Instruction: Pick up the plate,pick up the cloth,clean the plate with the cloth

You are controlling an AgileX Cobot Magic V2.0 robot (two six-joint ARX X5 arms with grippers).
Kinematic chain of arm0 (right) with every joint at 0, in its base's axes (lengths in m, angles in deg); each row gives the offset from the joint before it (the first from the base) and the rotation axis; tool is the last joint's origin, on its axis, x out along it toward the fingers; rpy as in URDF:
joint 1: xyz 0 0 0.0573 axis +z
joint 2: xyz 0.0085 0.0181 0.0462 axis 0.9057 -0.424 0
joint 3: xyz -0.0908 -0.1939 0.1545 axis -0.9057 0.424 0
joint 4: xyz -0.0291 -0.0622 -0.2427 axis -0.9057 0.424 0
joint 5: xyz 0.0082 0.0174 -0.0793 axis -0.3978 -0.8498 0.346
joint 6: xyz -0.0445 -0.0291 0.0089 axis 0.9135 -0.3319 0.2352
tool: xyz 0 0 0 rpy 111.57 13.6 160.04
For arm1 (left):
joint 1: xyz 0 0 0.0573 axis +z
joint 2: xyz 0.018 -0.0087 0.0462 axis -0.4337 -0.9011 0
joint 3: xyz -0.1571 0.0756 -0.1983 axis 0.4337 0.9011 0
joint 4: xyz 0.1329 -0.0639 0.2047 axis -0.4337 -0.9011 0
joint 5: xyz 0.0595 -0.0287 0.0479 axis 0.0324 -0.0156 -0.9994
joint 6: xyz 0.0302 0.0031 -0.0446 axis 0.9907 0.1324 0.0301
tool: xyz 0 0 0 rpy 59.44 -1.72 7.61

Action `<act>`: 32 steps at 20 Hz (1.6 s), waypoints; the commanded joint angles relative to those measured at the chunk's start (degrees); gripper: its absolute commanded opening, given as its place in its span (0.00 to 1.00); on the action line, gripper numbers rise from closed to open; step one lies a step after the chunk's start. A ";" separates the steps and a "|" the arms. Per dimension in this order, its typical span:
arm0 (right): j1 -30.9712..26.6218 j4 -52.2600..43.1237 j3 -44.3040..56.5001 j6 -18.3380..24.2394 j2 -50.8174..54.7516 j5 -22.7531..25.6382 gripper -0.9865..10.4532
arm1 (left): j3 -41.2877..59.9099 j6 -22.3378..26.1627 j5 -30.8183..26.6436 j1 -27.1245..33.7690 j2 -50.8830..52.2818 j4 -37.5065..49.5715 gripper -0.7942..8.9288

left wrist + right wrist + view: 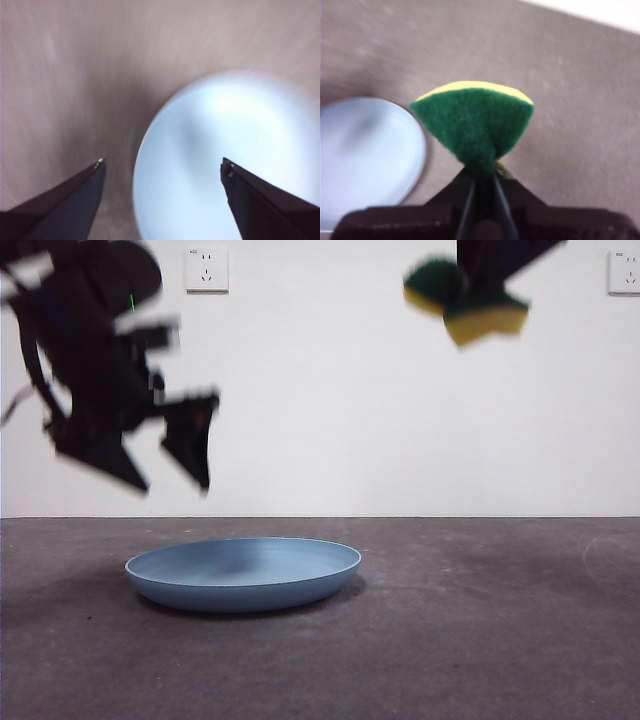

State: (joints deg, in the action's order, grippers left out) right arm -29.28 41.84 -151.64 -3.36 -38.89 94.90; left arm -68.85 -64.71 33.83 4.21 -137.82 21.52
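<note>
Plate point(243, 572): light blue, round and shallow, lying flat on the grey table point(480, 640), nearest the front camera, untouched by either arm.
Cloth point(470, 302): yellow foam with green scouring face, hanging high above the table, off to one side of the plate, pinched and folded in the right pincer point(482, 182), whose jaws are clamping it tight.
Left pincer point(162, 167): jaws standing wide apart and holding nothing, hovering above the plate's rim.
Progress: cloth pickup judged done; plate already picked up, wiped and set back down; the setting down of the cloth appears to be next.
</note>
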 commanded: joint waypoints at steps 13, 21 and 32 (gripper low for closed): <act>-11.61 -0.39 0.42 -7.06 -27.74 -18.27 0.10 | 0.26 -0.79 -0.11 -2.95 22.43 -8.04 0.47; -11.63 -0.26 0.42 -7.02 -27.98 -17.97 0.51 | 0.26 -0.76 -0.11 -2.95 22.38 -9.18 0.47; -11.41 1.77 0.26 -6.99 -19.50 -18.14 0.50 | 0.26 -0.74 -0.48 -2.93 22.38 -10.88 0.47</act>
State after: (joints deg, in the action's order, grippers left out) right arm -40.86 43.74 -151.61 -10.03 -59.21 76.89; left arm -68.85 -65.10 33.63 1.45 -115.35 10.66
